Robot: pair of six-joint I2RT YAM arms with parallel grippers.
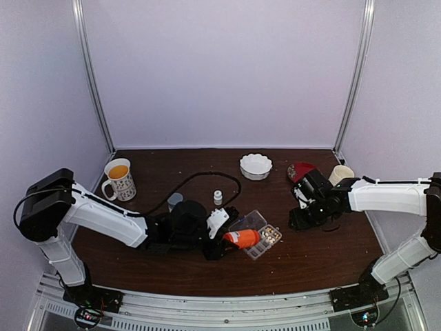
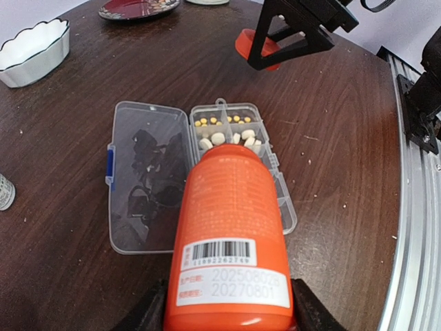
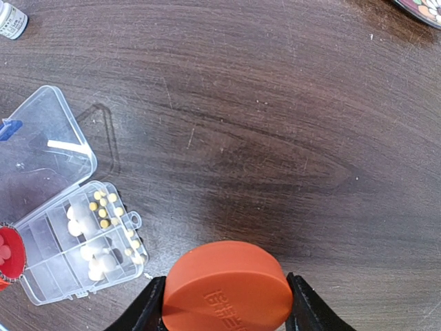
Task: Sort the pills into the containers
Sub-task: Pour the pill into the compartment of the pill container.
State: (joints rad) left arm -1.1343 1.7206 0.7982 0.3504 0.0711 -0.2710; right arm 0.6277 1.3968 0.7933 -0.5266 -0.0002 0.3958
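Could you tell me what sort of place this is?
Likely a lab test booth: plain pale walls and metal posts enclose a dark wooden table, with robot arms mounted at its edge.

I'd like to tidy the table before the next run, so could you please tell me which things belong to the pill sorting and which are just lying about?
For the job: pill box, pills in its cells, orange bottle tipped towards it, orange cap.

Just lying about: mug, white bowl, small white bottle, red plate, beige cup.
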